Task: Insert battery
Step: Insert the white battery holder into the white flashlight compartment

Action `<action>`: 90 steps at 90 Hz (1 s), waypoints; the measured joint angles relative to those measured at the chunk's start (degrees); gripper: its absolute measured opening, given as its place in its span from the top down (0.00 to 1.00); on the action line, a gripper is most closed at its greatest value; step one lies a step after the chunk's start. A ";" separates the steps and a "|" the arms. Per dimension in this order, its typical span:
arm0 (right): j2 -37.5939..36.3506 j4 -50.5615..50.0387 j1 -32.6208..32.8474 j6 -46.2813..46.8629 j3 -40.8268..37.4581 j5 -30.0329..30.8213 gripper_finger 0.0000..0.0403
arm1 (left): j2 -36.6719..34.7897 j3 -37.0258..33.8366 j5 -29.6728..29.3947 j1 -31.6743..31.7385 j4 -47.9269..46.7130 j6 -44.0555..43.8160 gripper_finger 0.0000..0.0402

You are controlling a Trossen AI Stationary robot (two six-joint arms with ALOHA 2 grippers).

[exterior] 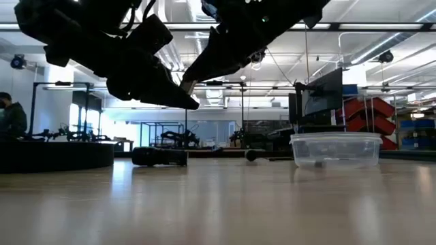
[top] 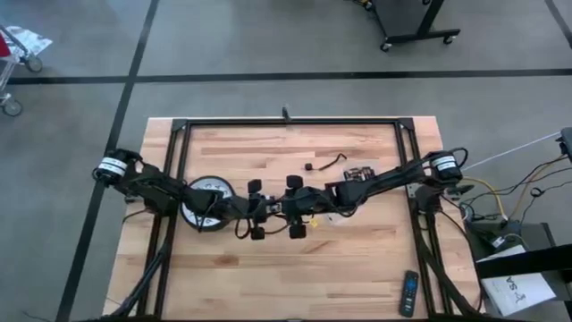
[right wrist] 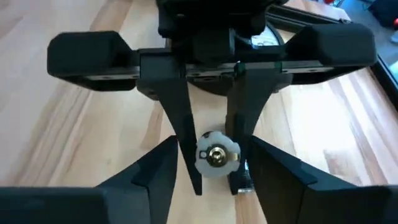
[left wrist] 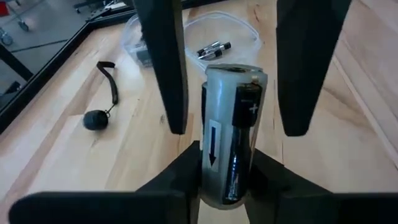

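Observation:
A silvery cylindrical battery holder [left wrist: 217, 124] hangs above the table's middle. A black battery [left wrist: 239, 143] lies in its open slot, plus end away from my left wrist. My left gripper [top: 264, 213] is shut on the holder. My right gripper [top: 295, 207] faces it from the table's right and is open. Its two fingers [left wrist: 165, 68] stand on either side of the holder's far end with a gap on each side. That round white end with a brass centre [right wrist: 217, 155] faces the right wrist camera. My left gripper pinches the holder between its two fingers at the holder's two sides [left wrist: 205, 180], toward the end nearest its wrist. The fingers come from the table's left, slanting down, and lie along the holder. The holder is lifted clear of the table, slot side up.
A clear plastic container [left wrist: 205, 34] with spare batteries [left wrist: 214, 50] stands behind the right arm, toward the far right. A black ball on a cord [left wrist: 96, 118] lies at the far middle. A round white dial [top: 207, 201] sits under the left arm, and a remote [top: 408, 293] lies near the right corner.

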 joint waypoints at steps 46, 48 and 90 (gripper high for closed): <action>0.00 -0.07 0.00 2.40 0.00 -0.06 0.86 | -0.13 0.00 -0.02 0.00 -0.49 2.16 0.68; 0.00 -0.07 0.00 2.72 0.00 -0.04 0.85 | -0.34 0.00 -0.02 0.00 -1.15 2.54 0.67; -0.72 0.61 0.04 2.47 0.15 -0.19 0.85 | -11.63 -0.51 0.15 -0.11 -14.19 0.43 0.54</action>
